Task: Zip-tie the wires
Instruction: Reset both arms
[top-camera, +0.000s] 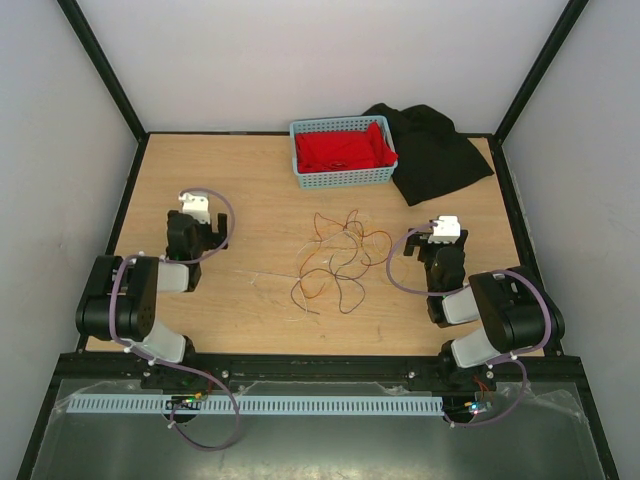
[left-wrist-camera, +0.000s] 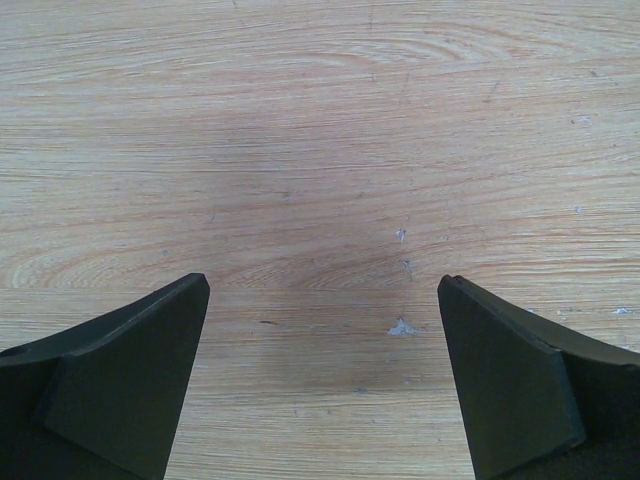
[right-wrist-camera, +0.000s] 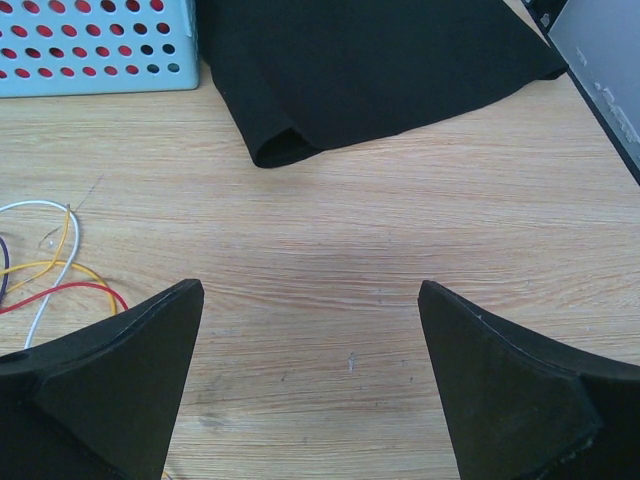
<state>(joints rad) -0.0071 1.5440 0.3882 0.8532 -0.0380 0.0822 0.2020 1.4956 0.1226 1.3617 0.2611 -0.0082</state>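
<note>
"How did your claws stand?"

"My left claw (left-wrist-camera: 325, 285) was spread wide above the bare wooden worktop (left-wrist-camera: 320, 120) and held nothing. My right claw (right-wrist-camera: 310, 290) was just as wide and also empty."

"And the wires?"

"The thin, curly brown, red-orange and black wires (top-camera: 335, 262) lay in a loose tangle at the worktop's middle, between my two arms."

"Anything else?"

"At the far edge sat a light-blue perforated plastic basket (top-camera: 345, 178) holding a red cloth (top-camera: 340, 150). A crumpled black cloth (top-camera: 435, 150) lay just right of it."
</note>
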